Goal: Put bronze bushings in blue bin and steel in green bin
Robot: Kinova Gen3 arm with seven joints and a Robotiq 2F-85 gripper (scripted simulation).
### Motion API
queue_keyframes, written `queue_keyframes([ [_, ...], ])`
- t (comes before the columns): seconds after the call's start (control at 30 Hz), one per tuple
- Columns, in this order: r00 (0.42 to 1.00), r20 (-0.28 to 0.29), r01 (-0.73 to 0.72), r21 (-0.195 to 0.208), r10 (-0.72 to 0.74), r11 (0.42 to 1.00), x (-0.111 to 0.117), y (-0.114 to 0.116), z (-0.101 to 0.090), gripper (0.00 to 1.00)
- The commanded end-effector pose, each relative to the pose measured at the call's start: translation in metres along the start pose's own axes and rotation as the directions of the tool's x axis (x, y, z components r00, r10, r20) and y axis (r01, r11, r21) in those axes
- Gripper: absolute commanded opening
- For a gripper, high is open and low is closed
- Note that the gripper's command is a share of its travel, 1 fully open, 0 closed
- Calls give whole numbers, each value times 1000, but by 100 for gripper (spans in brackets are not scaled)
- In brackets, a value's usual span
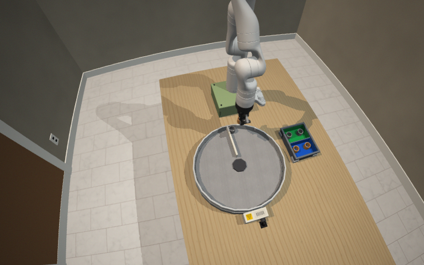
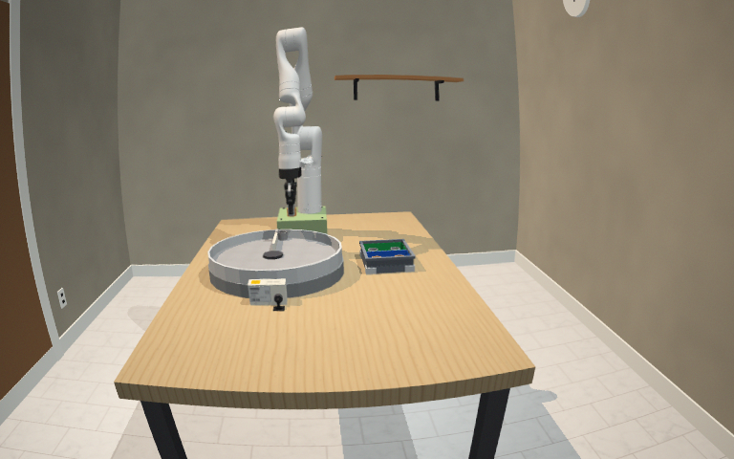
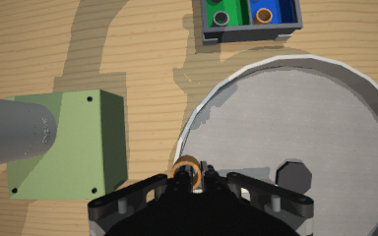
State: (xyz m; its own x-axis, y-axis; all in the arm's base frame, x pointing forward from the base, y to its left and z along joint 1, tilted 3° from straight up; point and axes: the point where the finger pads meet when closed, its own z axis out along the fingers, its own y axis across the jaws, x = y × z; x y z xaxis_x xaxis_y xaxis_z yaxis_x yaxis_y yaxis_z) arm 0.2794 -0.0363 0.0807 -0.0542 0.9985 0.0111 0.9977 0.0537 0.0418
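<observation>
My gripper (image 1: 244, 121) (image 2: 291, 208) (image 3: 196, 169) is shut on the wall of a bronze bushing (image 1: 239, 120) (image 2: 291, 213) (image 3: 183, 159), one finger inside the ring. It holds the bushing above the turntable's rim, on the robot base's side. A steel bushing (image 1: 232, 128) (image 2: 282, 234) is on the turntable (image 1: 240, 190) (image 3: 276, 108), inside the rim, beside the pale bar. Two steel bushings stand in the green bin (image 1: 296, 137) (image 3: 237, 12). Two bronze bushings stand in the blue bin (image 1: 302, 154) (image 3: 283, 11); one of these (image 3: 264, 16) shows in the wrist view.
The pale bar (image 1: 232, 142) (image 2: 274, 243) runs from the turntable's rim towards its dark hub (image 1: 239, 164) (image 3: 293, 177). A white labelled box (image 1: 256, 214) (image 2: 265, 292) stands at the rim opposite the robot. The green base block (image 1: 222, 100) (image 3: 79, 152) is behind the gripper.
</observation>
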Motion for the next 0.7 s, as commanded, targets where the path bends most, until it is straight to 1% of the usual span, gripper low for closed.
queue_keyframes([
  [0.0, 1000, 1, 23, -4, -23, 1000, 26, 14, 0, 0],
  [0.07, 1000, 1, 23, -4, -23, 1000, 46, 24, 0, 0],
  [0.23, 1000, 1, 23, -4, -23, 1000, 46, 24, 0, 0],
  [0.4, 1000, 1, 23, -4, -23, 1000, 97, 50, 0, 0],
  [0.5, 1000, 1, 23, -4, -23, 1000, 97, 50, 0, 0],
  [0.67, 1000, 1, 23, -4, -23, 1000, 148, 76, 0, 0],
])
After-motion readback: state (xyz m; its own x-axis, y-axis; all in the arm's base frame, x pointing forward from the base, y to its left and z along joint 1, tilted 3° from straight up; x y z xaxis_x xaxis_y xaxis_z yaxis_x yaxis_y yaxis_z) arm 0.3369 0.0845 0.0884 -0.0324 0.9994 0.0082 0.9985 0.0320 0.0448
